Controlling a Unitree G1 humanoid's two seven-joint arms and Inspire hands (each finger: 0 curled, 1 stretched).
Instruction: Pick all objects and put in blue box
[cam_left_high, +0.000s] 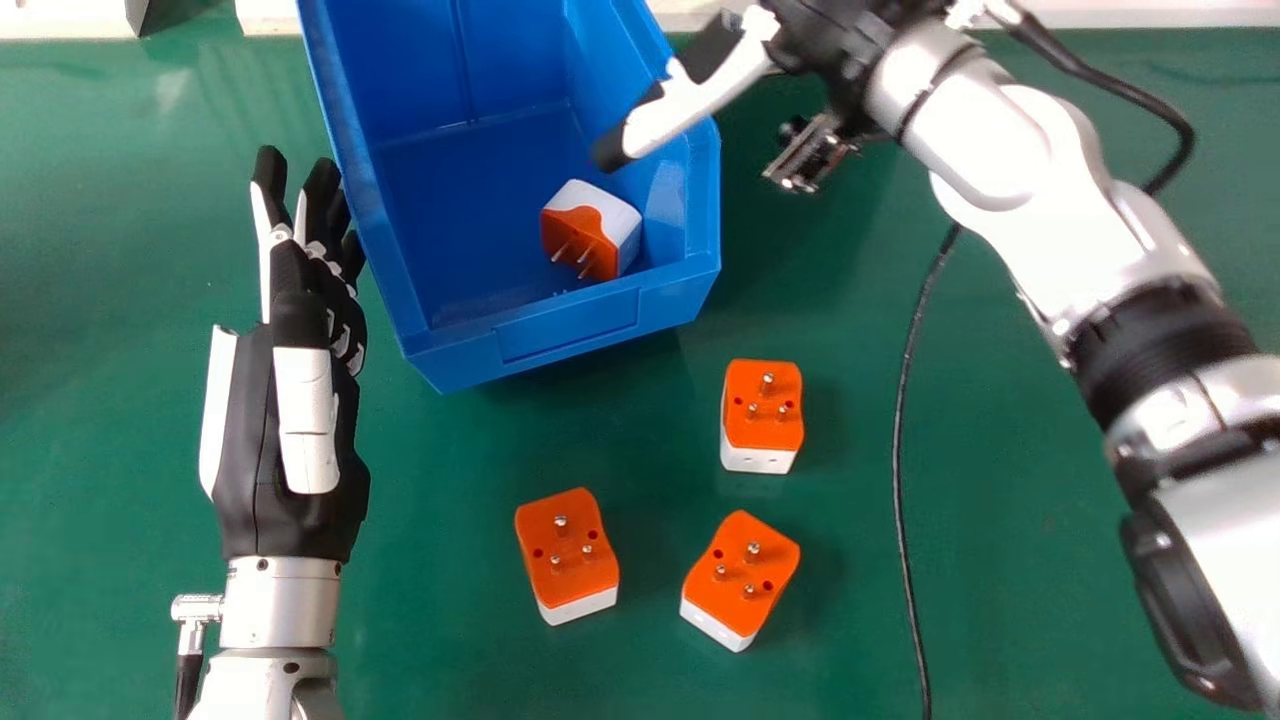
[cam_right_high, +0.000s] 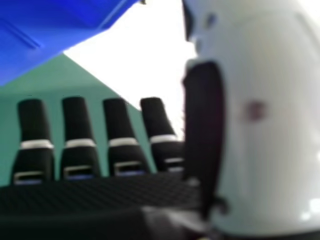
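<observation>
The right hand (cam_left_high: 690, 95), fingers straight and apart at the blue box (cam_left_high: 565, 335)'s two o'clock, could catch its rim by swinging too low toward three plug adapters (cam_left_high: 762, 415) near five o'clock, jolting the adapter (cam_left_high: 615, 215) inside at four, the left hand (cam_left_high: 300, 420), fingers extended, at eight.

Blue box (cam_left_high: 568, 336) — smooth, slightly glossy plastic.
</observation>
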